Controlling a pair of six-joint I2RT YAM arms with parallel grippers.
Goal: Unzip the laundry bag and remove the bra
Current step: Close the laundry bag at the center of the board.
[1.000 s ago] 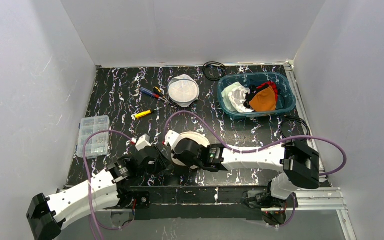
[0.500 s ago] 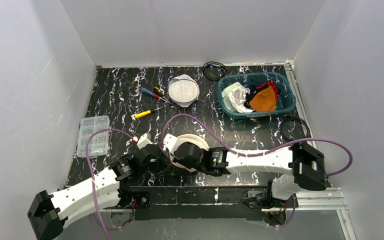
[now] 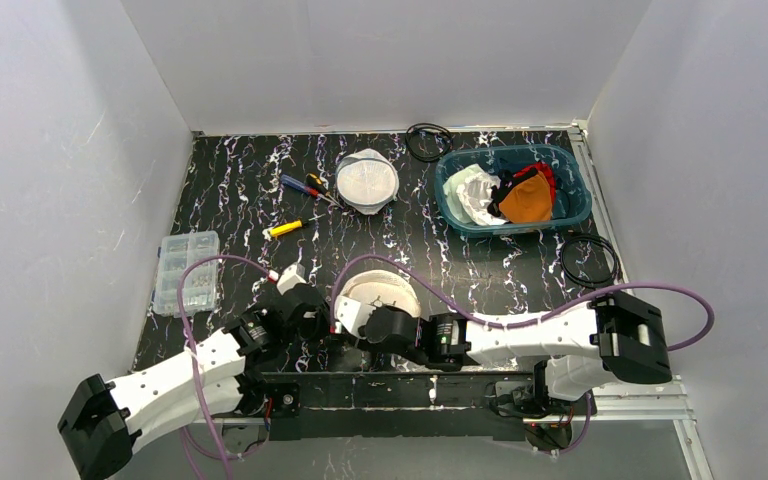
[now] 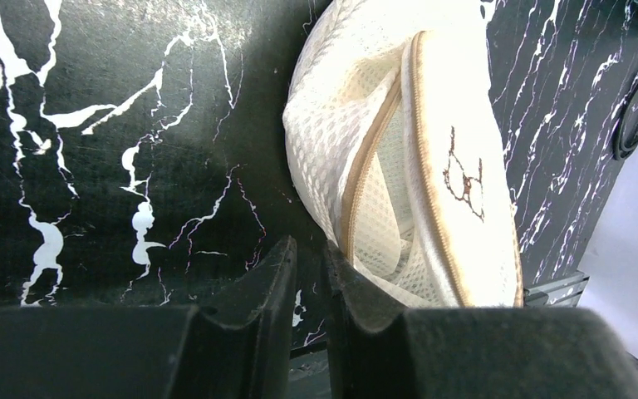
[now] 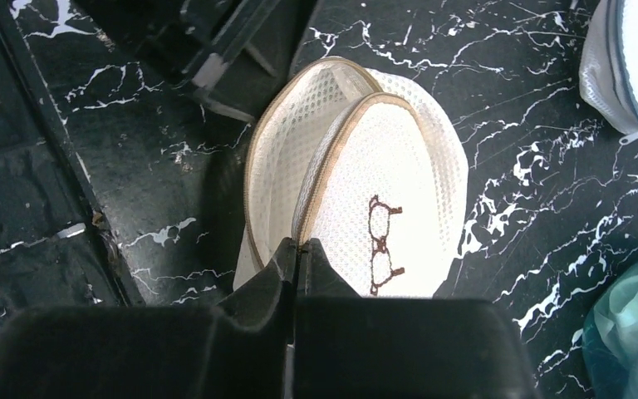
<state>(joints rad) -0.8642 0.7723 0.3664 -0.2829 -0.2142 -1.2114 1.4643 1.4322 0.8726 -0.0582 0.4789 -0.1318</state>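
Near the front edge of the desk (image 3: 230,190), just ahead of the arm bases, the cream mesh laundry bag (image 5: 390,166) is lying with its tan zipper (image 5: 320,183) partly parted. Your right pincer (image 5: 299,248) is pressing fully closed with its tips right on that zipper trim, though whether it is pinching the pull you cannot tell. Your left pincer (image 4: 309,253) is hovering with only a thin, empty slit between its fingers, one finger touching the bag's rim

cream mesh laundry bag (image 5: 399,166), tan-trimmed; black table (image 3: 240,190), white veins
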